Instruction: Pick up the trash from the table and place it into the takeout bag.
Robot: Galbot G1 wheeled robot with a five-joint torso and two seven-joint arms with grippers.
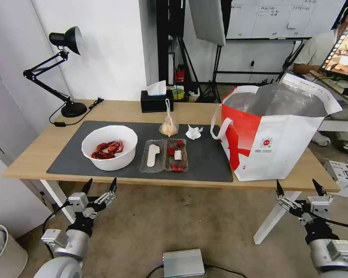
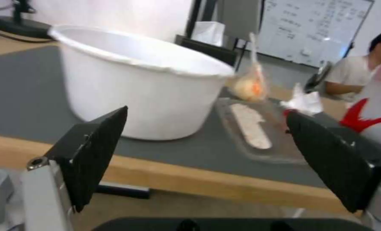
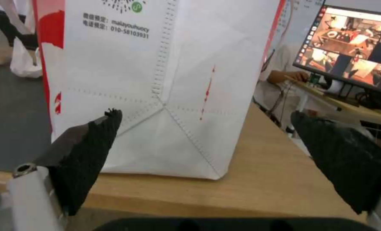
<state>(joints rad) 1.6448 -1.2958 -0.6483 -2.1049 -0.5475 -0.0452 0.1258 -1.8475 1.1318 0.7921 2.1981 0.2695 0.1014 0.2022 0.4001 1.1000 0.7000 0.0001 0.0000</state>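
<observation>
Head view: left gripper [image 1: 101,185] and right gripper [image 1: 301,188] both hang below the near edge of the table [image 1: 27,154], fingers spread wide, holding nothing. On the grey mat [image 1: 208,158]: white bowl [image 1: 109,147] of red crayfish shells, clear hinged tray [image 1: 164,155] just beside it, knotted clear bag [image 1: 169,125] and crumpled tissue [image 1: 193,132] behind the tray. Takeout bag [image 1: 274,131] stands upright at the table's right end, mouth open. Black tissue box [image 1: 156,101] at far edge, desk lamp [image 1: 62,69] far left.

Right gripper [image 3: 207,138] jaws spread, takeout bag [image 3: 165,80] on table [image 3: 259,179]
</observation>
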